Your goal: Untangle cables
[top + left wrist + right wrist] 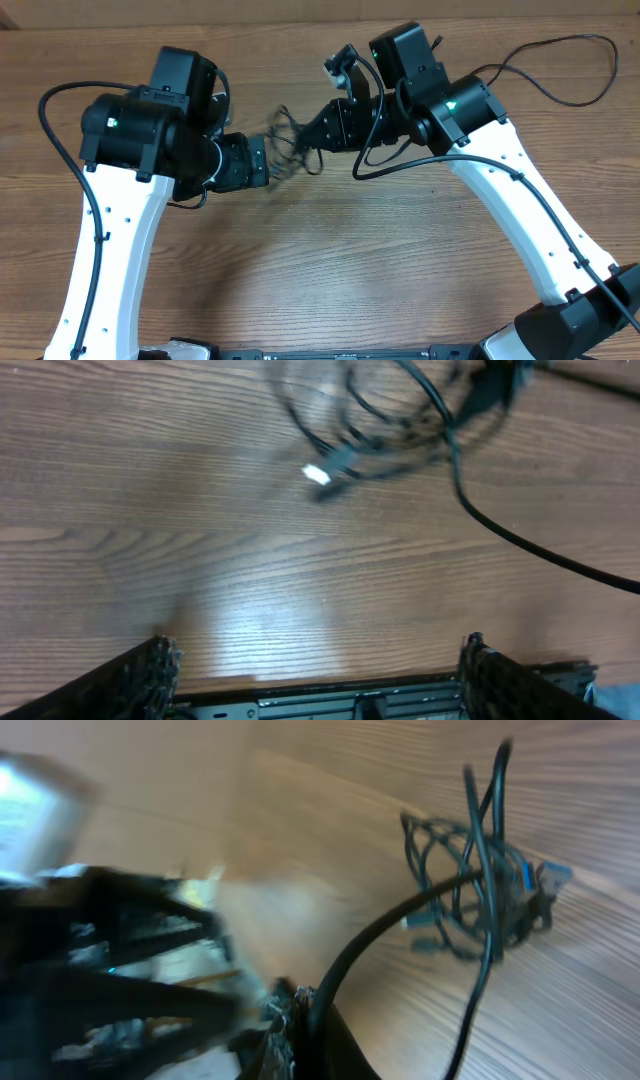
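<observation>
Nowhere near done tbh: cables (pixel 290 147) bunched in one knotty clump mid-worktop (pixel 330 260), right between the two arms, only one strand laid out apart so far. On the right gripper (pixel 288 1008), fingers pressed together, pinching what looks like one strand running off to the clump; on the left gripper (pixel 318 658), fingers spread wide and empty, just short of the tangle. Worth watching: the arm's own thick cable (pixel 385 165) drooping right beside the knot, easy to snag.
</observation>
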Robot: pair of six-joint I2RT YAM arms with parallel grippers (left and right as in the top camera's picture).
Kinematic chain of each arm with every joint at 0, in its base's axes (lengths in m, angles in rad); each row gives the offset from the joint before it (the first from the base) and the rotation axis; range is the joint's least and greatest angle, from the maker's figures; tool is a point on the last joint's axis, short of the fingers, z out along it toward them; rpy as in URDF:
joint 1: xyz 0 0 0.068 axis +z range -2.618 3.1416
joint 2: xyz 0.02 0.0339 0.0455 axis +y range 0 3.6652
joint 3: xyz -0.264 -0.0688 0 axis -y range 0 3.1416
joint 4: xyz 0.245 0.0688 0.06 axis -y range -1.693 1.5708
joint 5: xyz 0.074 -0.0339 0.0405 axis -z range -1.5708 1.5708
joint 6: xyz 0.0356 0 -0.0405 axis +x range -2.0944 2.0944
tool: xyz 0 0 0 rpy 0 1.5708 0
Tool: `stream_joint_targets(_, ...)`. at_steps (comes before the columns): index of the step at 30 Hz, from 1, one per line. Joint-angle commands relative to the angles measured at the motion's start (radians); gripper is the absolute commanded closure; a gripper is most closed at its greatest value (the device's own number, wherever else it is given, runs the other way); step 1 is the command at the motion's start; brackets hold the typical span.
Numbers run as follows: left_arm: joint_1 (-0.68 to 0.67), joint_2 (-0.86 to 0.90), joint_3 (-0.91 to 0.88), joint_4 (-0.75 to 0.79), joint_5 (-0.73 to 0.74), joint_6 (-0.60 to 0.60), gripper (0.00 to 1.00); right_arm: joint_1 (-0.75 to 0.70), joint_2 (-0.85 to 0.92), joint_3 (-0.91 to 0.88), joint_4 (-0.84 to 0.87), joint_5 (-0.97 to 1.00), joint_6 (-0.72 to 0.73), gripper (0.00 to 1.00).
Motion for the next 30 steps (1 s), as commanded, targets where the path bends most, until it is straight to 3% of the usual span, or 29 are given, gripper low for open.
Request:
stream_joint_targets(1,-0.008,0.002,-0.006,0.004,-0.025,0.039,0.11,-0.042,-0.015,0.019,0.016,-0.210,0.026,0.96)
stream_joint_targets(5,-0.008,0.002,-0.006,0.013,-0.016,0.055,0.11,-0.076,-0.015,0.019,0.033,-0.422,0.018,0.96)
stream_joint_targets(10,-0.008,0.002,-0.006,0.054,-0.009,0.087,0.13,-0.089,-0.015,0.019,0.045,-0.536,0.023,0.96)
stream_joint_targets(14,-0.008,0.002,-0.006,0.095,0.007,0.086,0.25,-0.091,-0.015,0.019,0.045,-0.590,0.026,0.96)
stream_joint_targets(16,-0.008,0.002,-0.006,0.119,0.006,0.086,0.36,-0.091,-0.015,0.019,0.047,-0.605,0.043,0.96)
stream_joint_targets(23,-0.008,0.002,-0.006,0.187,0.006,0.086,0.46,-0.091,-0.015,0.019,0.105,-0.709,0.054,0.96)
stream_joint_targets(27,-0.008,0.002,-0.006,0.204,0.009,0.081,0.57,-0.093,-0.015,0.019,0.105,-0.680,0.056,0.96)
stream_joint_targets(30,-0.008,0.002,-0.006,0.202,0.011,0.082,0.58,-0.093,-0.015,0.019,0.105,-0.600,0.107,0.96)
